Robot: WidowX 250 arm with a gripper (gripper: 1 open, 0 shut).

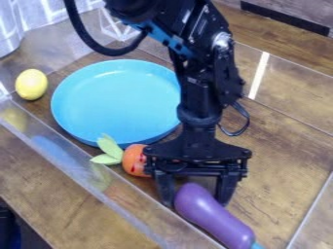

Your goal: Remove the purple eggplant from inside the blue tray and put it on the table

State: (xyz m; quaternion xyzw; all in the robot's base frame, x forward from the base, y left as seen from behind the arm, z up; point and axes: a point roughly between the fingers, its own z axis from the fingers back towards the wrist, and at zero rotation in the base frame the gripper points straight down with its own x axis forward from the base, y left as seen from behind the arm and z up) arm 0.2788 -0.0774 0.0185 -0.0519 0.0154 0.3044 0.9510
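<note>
Leftmost, a rounded yellow lemon rests near the smooth, round blue tray. Beside the tray sits the orange carrot with green leaves. Farther right, the black gripper stands wide at the glossy, elongated purple eggplant on the wooden table.

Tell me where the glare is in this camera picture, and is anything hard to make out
In the camera view, pale glare streaks the clear plastic edge at lower left, and a bright strip shines on the table at upper right; a soft highlight runs along the eggplant; the black tool is so dark that its fine detail is lost.
</note>
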